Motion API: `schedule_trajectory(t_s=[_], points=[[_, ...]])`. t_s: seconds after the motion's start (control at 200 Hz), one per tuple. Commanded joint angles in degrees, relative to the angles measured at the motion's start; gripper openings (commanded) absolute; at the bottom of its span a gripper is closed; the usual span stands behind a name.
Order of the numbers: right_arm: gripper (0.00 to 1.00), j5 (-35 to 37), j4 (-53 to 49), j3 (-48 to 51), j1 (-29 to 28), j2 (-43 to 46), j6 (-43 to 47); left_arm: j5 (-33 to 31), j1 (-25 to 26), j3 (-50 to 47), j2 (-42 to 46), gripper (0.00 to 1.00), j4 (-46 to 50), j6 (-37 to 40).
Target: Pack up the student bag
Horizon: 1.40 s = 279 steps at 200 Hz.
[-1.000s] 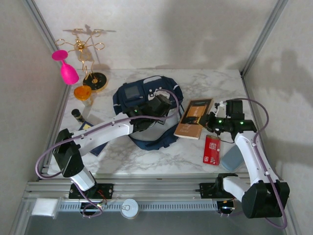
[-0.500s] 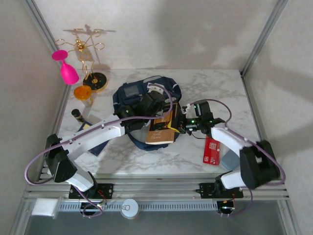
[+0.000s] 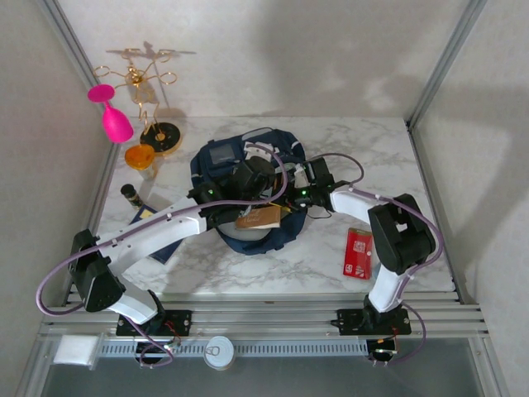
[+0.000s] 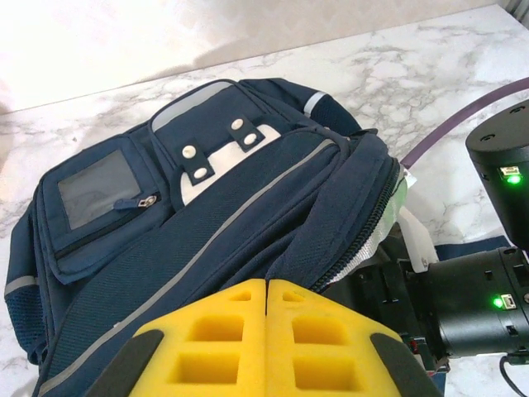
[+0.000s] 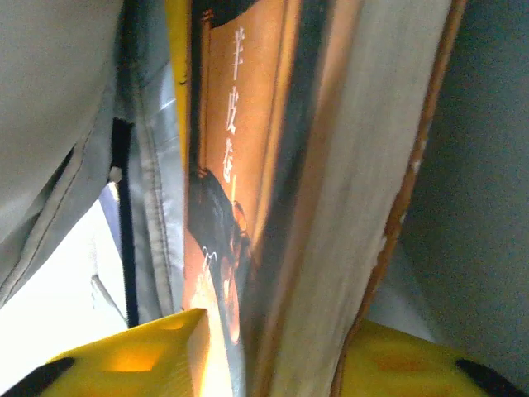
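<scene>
Now student bag (image 3: 216,159) lies front up (long axis near-far); left hand (image 4: 266,289) pinches it, right hand (image 5: 277,351) unclear.

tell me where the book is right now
Top view: table centre, the book sits at the bag's opening, between the right tool's fingers.

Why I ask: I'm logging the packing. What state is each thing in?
Navy-blue fabric student bag: lying on the marble table, main compartment open, front pocket closed.
Brown paperback book: partway into the bag's mouth.
Left gripper: shut on the bag's fabric.
Right gripper: fingers either side of the book; grip unclear.
Flat red packet: lying flat on the table.
Pink goblet: upside down.
</scene>
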<state>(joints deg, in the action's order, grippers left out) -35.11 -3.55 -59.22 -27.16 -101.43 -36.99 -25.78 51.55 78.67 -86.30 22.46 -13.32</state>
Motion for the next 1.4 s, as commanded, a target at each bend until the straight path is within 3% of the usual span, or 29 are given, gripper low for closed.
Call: schedule_trajectory(t_s=[0.0,0.2,0.31,0.406,0.571,0.691,0.856,1.021,1.131,1.307,1.392], points=[[0.51,6.59,-5.65,0.51,-0.02,5.52,4.88,-2.44,-0.40,-0.46,2.61,0.00,-3.54,-1.12],[0.57,14.46,-10.54,8.06,-2.62,17.32,3.82,-1.49,-0.40,-2.56,3.29,0.00,-4.40,-1.62],[0.53,17.02,-11.43,10.76,-6.59,20.34,1.21,-1.12,-0.40,-2.73,3.27,0.00,-4.47,-1.88],[0.43,19.16,-11.38,11.72,-10.27,20.67,-0.36,-1.05,-0.40,-2.91,3.02,0.00,-4.57,-1.95],[0.25,20.16,-6.87,11.39,-12.34,15.21,-1.30,-0.21,-0.40,-2.34,2.55,0.00,-4.35,-2.30],[0.18,21.44,-2.60,8.86,-12.35,11.14,-1.00,0.65,-0.40,-1.87,2.51,0.00,-3.98,-2.67],[0.10,33.43,-2.78,3.94,-12.14,5.59,3.35,1.19,-0.40,-1.83,3.10,0.00,-2.86,-3.11],[0.04,37.89,5.60,1.85,-11.48,1.04,8.47,1.08,-0.41,-2.65,3.90,0.00,-4.48,-4.24],[0.05,38.50,6.55,0.95,-11.23,1.32,9.71,-0.46,-0.40,-2.28,3.82,0.00,-3.88,-4.47],[0.17,35.65,9.09,9.40,-11.60,9.46,9.75,0.63,-0.40,-2.21,3.91,0.00,-4.81,-4.57],[0.16,32.78,10.06,12.81,-11.60,9.57,6.92,0.73,-0.40,-2.21,4.10,0.00,-5.25,-4.86]])
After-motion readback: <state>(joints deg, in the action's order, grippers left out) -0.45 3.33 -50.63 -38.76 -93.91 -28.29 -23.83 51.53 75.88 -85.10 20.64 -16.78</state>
